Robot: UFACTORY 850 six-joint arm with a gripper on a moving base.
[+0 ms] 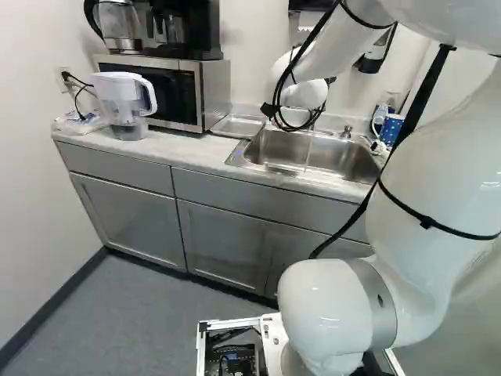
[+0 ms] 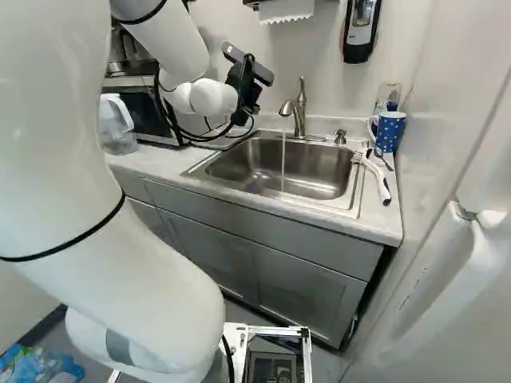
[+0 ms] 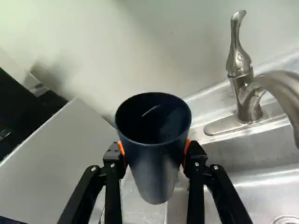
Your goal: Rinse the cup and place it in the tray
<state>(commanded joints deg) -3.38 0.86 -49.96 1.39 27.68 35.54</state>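
Grip: confirmed in wrist view. Clenched on dark cup [image 3: 152, 158] from two sides, orange pads [image 3: 186, 148] of gripper [image 3: 154, 150] against outer wall. Mouth up, near upright by look. Position of cup: in the air, beside steel tap [image 2: 299, 116] and near the end of sink [image 2: 271, 169] closest to microwave [image 1: 168, 92]; clear of the spout. Exact height above rim: cannot tell. Done, as far as shown: cup picked up, tap turned on, with thin water stream [image 2: 283, 163] falling into basin in right base view. Rinse: unconfirmed. No sure sign of wetness inside or out, only a pale streak on dark inner wall, possibly just reflected light. Not under the stream at this moment, so either awaiting rinse or finished with it; cannot decide from these views. Placing: not done. Destination taken to be shallow metal tray [image 1: 239, 127], between microwave and sink in left base view. Left to do, if unrinsed: carry sideways under the spout, wet inside, tip out, return. If rinsed: lower straight onto tray, base flat, then release and back away. Closing the tap also open, though not named in task. Estimate: about midway at least, with set-down certainly outstanding. Risk to note: knocking the spout during any sideways pass, or slipping of smooth wall if wet.
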